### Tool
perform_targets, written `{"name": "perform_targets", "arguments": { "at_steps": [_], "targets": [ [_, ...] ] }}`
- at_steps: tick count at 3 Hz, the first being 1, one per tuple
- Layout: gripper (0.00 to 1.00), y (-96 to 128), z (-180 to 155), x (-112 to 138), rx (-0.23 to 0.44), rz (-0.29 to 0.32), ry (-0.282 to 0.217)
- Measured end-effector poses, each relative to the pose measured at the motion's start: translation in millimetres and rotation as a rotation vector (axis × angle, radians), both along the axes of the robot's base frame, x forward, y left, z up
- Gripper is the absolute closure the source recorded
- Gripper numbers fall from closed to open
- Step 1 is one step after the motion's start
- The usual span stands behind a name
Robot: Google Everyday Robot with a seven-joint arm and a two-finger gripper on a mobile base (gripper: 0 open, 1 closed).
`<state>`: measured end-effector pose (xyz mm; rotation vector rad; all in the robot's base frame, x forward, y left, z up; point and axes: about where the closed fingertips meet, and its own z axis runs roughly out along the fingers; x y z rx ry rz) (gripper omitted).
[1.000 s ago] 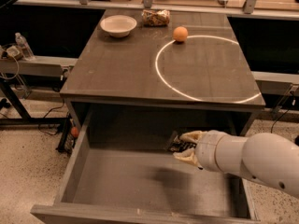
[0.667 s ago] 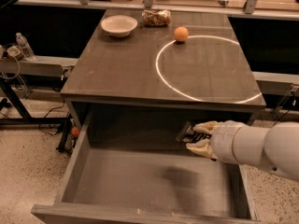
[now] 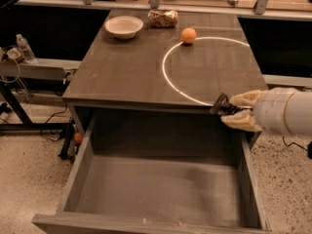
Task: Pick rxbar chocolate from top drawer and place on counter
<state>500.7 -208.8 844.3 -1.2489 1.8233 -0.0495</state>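
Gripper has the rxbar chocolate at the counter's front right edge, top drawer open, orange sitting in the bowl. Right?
Not the orange: the camera view shows it on the counter, on the white circle's line, apart from the bowl. The gripper does hold the rxbar chocolate at the counter's front right edge, and the top drawer is open.

No legible writing anywhere, not even on the bar (image 3: 219, 104) clamped in the gripper (image 3: 230, 111) at the counter (image 3: 122, 67) front edge.
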Motion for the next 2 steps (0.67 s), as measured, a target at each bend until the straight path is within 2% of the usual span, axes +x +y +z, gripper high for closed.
{"name": "perform_targets", "arguments": {
  "at_steps": [1, 2],
  "targets": [
    [1.00, -5.1, 36.5, 19.6, 0.001, 0.024, -0.042],
    [1.00, 13.6, 54.1, 48.0, 0.030, 0.085, -0.080]
  ]
}}
